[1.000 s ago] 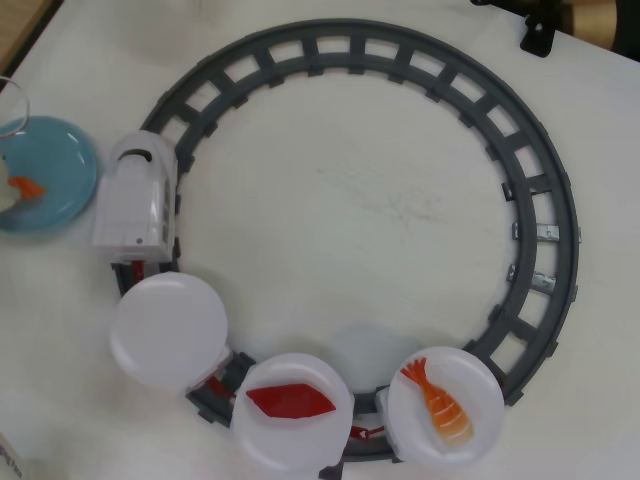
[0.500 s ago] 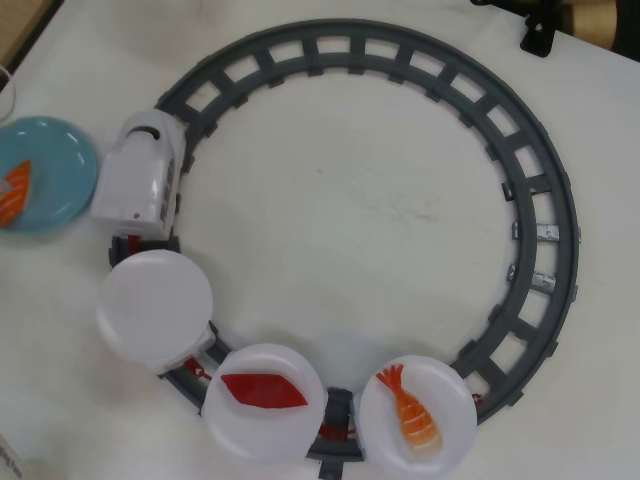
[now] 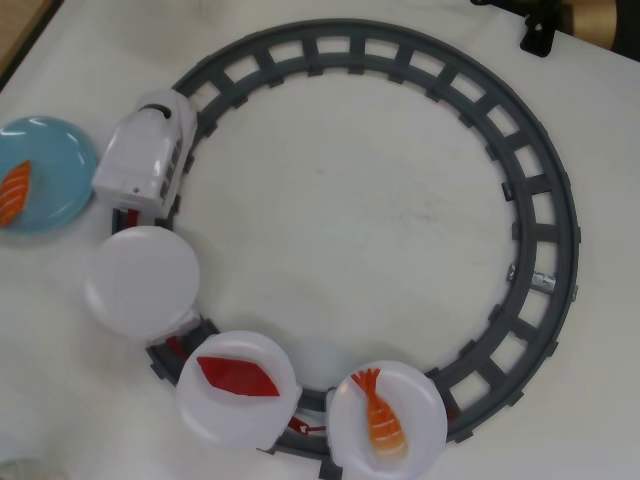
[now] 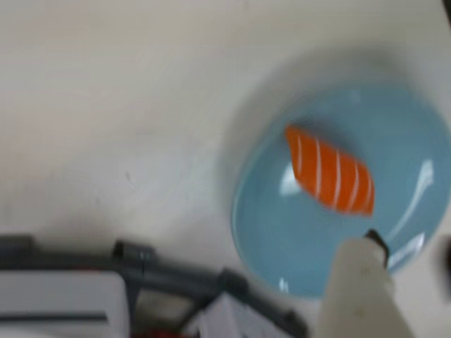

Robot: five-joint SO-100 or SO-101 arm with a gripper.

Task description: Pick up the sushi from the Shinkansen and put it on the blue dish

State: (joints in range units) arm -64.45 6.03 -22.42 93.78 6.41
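Observation:
The sushi (image 3: 14, 192), an orange slab with white stripes, lies flat on the blue dish (image 3: 50, 165) at the left edge of the overhead view. In the wrist view the sushi (image 4: 330, 176) rests free on the blue dish (image 4: 296, 239). My gripper (image 4: 409, 250) has drawn back from the dish, open and holding nothing. Its white finger (image 4: 359, 282) rises from the bottom edge, clear of the sushi. The white Shinkansen (image 3: 145, 160) stands on the track right of the dish, with its plate cars behind it. The overhead view does not show the gripper.
The grey ring track (image 3: 545, 200) fills the table. Behind the train come an empty white plate (image 3: 142, 283), a plate with a dark red piece (image 3: 238, 376) and a plate with a shrimp piece (image 3: 385, 425). A black mount (image 3: 540, 30) sits top right.
The train and its plates have moved clockwise along the track. The gripper, over the dish a second ago, has left the overhead view, and the sushi now lies free on the dish.

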